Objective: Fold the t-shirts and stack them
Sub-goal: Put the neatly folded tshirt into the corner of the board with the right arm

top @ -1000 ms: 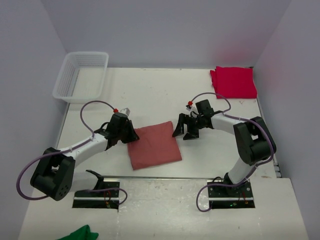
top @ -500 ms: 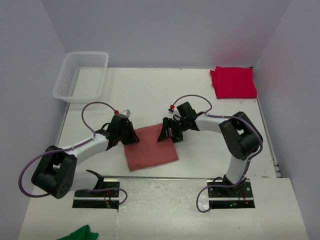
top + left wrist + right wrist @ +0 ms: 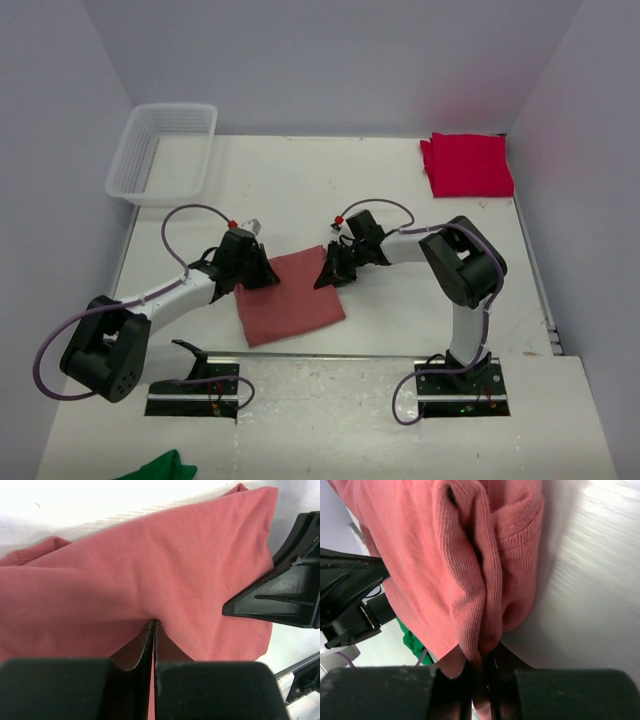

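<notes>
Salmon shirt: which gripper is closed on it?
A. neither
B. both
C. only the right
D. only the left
C: in the wrist views, only the right gripper pinches a fold of the salmon shirt between closed fingers.

Folds of the salmon t-shirt bury the tips of my right gripper; the top view's bottom edge crops the green cloth

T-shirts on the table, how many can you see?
2. The salmon-red t-shirt lies folded at front centre; the crimson t-shirt lies folded in the far right corner. Another could hide beneath either.
</notes>
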`<control>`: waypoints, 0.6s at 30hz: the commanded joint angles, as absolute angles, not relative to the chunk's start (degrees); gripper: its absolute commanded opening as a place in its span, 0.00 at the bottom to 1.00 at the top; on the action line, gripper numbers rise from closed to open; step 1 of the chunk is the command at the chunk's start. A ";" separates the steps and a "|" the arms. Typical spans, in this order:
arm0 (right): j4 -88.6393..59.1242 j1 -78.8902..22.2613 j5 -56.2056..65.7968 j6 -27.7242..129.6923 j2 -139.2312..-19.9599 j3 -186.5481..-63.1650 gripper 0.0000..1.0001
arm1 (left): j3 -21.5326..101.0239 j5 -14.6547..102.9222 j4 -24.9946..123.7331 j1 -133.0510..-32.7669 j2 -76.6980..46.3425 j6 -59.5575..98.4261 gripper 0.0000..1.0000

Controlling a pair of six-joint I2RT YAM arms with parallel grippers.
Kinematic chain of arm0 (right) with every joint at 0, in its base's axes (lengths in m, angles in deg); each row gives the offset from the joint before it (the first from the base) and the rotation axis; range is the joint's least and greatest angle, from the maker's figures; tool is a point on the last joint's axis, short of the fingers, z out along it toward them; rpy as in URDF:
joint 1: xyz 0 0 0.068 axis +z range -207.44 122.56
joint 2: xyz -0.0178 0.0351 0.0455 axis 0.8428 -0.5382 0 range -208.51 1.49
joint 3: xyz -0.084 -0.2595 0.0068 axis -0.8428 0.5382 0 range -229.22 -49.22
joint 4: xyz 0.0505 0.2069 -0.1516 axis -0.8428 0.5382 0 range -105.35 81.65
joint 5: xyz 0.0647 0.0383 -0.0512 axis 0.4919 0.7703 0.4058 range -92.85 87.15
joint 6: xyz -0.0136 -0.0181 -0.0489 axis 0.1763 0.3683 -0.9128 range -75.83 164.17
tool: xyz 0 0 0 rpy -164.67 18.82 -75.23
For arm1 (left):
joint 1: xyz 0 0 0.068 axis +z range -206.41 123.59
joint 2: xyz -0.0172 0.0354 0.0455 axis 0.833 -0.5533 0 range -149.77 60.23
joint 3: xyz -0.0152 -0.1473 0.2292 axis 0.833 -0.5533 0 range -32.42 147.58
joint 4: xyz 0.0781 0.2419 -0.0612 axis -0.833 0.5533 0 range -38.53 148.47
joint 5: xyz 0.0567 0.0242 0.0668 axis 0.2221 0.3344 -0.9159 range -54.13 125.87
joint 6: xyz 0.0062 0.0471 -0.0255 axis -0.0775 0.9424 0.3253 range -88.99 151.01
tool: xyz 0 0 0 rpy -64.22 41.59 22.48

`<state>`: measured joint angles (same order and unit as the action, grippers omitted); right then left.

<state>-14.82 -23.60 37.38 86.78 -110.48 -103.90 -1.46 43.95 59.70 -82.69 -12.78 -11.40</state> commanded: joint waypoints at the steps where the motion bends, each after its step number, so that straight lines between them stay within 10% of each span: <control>1: -8.85 -20.88 23.61 83.63 -117.07 -103.09 0.07 | -2.54 44.84 57.72 -82.95 -10.79 -10.91 0.00; 18: 19.70 -18.51 -5.54 67.29 -102.93 -125.74 0.00 | 0.54 43.96 62.46 -82.95 0.20 -8.71 0.01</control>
